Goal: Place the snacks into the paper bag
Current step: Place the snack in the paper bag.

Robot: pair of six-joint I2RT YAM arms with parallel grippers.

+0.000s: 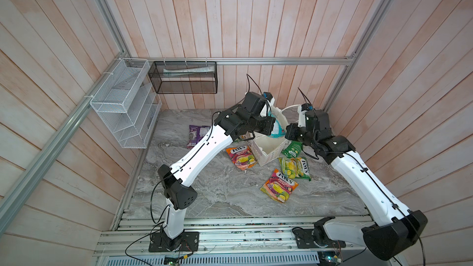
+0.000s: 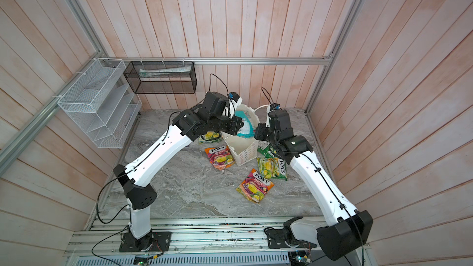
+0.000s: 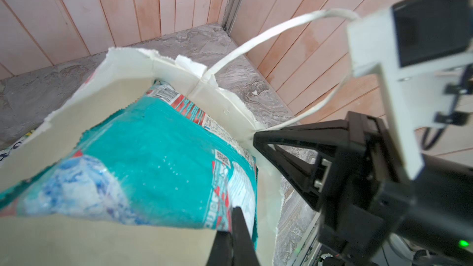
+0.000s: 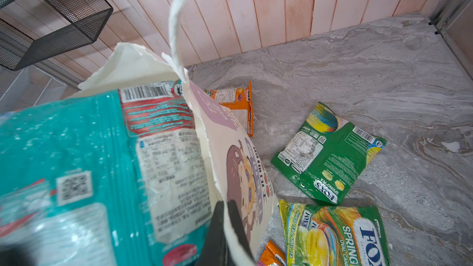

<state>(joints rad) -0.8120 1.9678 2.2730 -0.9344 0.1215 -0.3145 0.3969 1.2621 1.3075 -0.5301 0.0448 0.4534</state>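
Teal pouch (image 3: 158, 149) at paper bag (image 3: 166, 66) mouth; both grippers clamped.
Left gripper (image 3: 231, 236) pinches one edge of the pouch, which lies tilted in the open bag mouth. Right gripper (image 4: 226, 223) pinches the bag's right wall at the rim. Green pouch (image 4: 327, 154) and yellow-green pouch (image 4: 332, 236) lie flat on the table (image 4: 358, 60) beside the bag.

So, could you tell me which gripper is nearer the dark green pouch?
Right. The right gripper pinches the bag on the side facing the dark green pouch; the left gripper holds a teal pouch in the bag's mouth.
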